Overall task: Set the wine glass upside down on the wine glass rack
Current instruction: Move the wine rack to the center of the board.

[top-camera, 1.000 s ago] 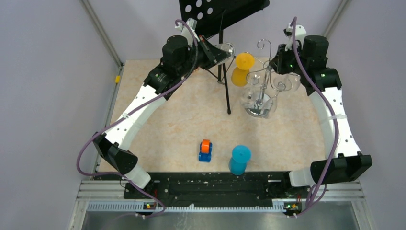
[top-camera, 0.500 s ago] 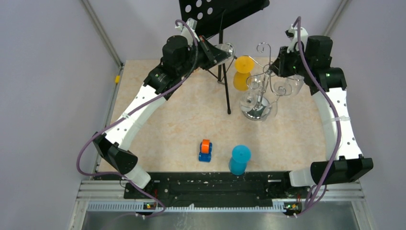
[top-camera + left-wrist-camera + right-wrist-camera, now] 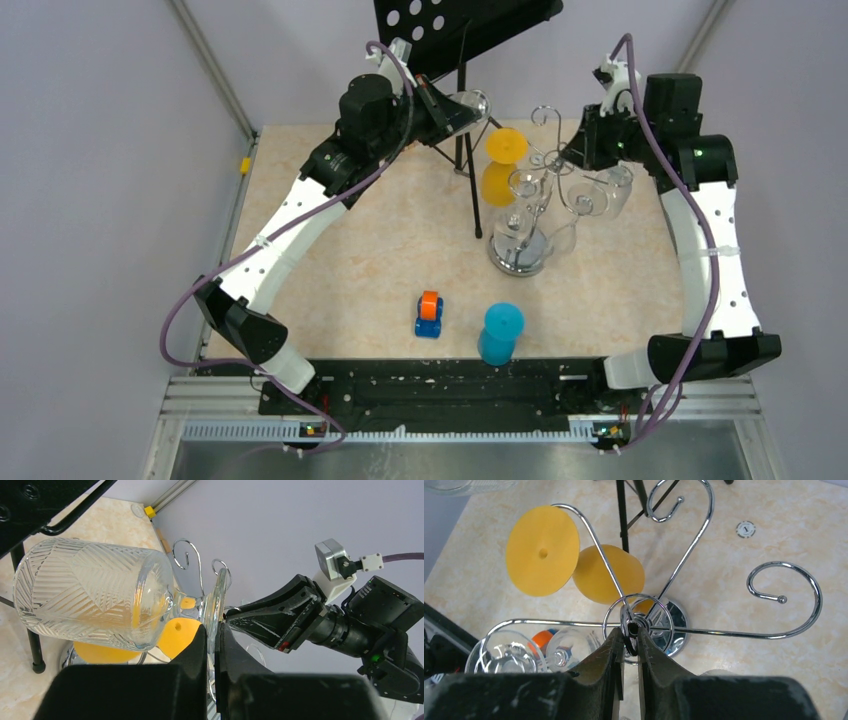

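2 claws, both clenched. Nearer, the right gripper (image 3: pixel 629 636) pinches the top ring of the chrome-wire wine glass rack (image 3: pixel 676 625), moving it. Further back, the left gripper (image 3: pixel 210 632) clamps the foot of the ribbed clear wine glass (image 3: pixel 90 592), held sideways. Next: tip it bowl-down and slide its stem into a free curled hook (image 3: pixel 819 597).

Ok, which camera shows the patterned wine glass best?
Left wrist: the patterned wine glass fills the frame, its foot clamped in the left gripper. Top external shows only a small glimpse past the arm; right wrist perhaps an edge at top left.
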Robot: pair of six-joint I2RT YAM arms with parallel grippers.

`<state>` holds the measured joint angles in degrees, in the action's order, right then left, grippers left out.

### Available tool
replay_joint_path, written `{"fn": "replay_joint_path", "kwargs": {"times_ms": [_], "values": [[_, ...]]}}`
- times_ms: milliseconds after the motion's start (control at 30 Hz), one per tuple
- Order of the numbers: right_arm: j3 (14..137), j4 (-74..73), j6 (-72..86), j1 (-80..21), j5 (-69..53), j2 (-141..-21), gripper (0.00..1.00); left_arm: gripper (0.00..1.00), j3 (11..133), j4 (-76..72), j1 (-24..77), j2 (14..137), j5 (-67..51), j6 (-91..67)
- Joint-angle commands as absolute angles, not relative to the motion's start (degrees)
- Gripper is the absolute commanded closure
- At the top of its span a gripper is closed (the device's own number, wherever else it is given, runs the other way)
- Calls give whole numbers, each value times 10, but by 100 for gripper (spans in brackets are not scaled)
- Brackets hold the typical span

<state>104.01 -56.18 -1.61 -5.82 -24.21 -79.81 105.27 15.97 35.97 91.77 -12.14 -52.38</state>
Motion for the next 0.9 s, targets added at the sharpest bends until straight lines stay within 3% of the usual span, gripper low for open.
{"fn": "replay_joint_path", "kwargs": {"times_ms": [0,600,867], "values": [[1136,-489,-23,-57,-324,-782,100,100,1057,102,357,881,-125,-522],[1112,-489,-38,-58,-332,-768,100,100,1057,102,357,885,-120,-522],[1088,-455,-5,-57,-284,-746,58,100,1103,127,358,923,-124,-506]]}}
